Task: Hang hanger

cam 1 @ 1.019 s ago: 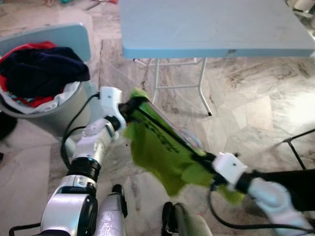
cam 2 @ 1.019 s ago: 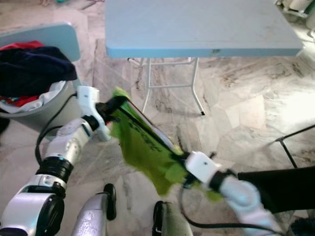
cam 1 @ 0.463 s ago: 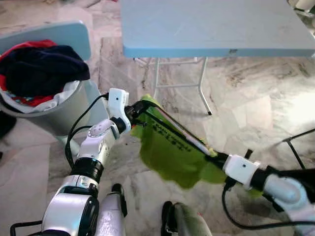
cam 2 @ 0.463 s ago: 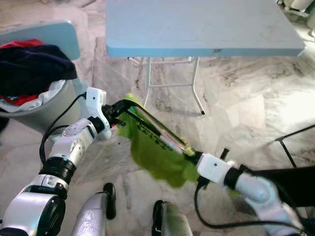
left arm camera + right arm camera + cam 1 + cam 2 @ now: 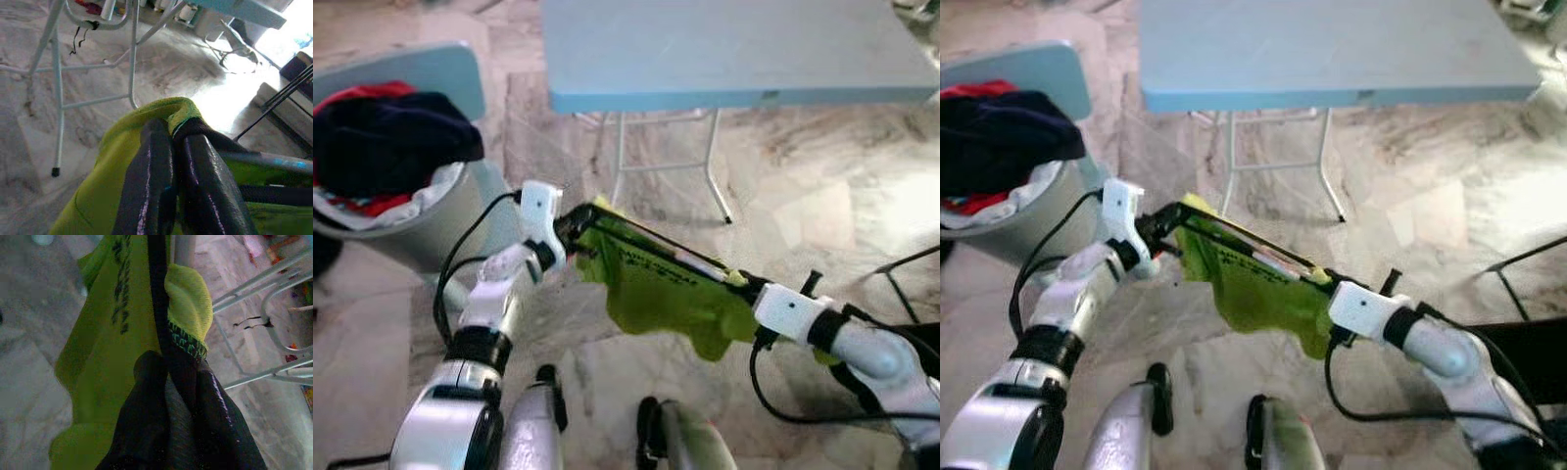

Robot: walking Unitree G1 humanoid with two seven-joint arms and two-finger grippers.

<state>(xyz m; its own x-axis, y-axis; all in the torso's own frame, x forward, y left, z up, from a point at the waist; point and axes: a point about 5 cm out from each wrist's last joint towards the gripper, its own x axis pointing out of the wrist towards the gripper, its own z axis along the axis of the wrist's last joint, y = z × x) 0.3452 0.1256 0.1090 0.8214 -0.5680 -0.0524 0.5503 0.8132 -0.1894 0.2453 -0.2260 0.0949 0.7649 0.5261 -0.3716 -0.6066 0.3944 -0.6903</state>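
Between us, above the floor before the counter, our left end effector and right end effector pinch the hanger with its green shirt; uneven pulling could slip the shirt off

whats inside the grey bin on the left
The bin holds a heap of clothes: a dark navy garment on top, red and white fabric at its edges. Anything beneath is covered.
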